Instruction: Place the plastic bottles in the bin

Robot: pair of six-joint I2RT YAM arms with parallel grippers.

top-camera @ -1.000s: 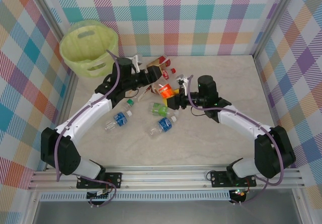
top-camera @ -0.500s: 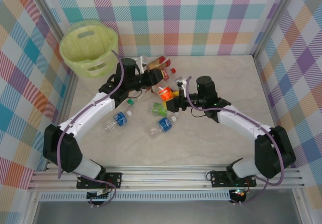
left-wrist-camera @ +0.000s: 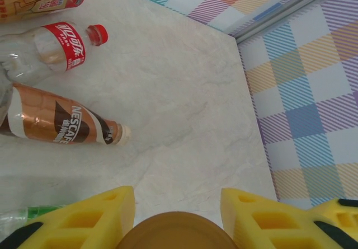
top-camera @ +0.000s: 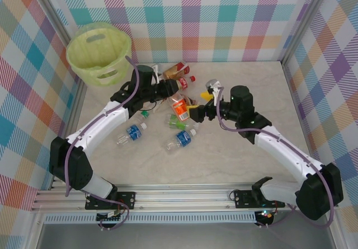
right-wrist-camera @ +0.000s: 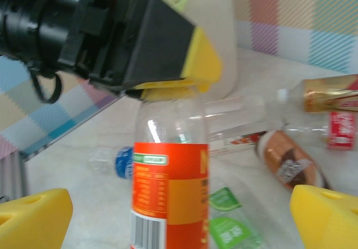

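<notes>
A: Plastic bottles lie loose mid-table. The left gripper is clamped on the cap of an orange-labelled bottle; the right gripper is spread wide, touching nothing.

B: So lift clear, then swing to ten o'clock?

A: Yes, slowly, since a cap hold may swing. Release over the bin; what shows of its inside looks empty.

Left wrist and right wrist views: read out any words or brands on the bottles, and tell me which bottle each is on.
"NESCAFE": on the brown-label bottle.
"可口可乐" (Coca-Cola): white characters on the red-label bottle.
Unreadable: small print on the cream-and-red bottle.
Blurred, unreadable: print on the orange-label bottle.
</notes>
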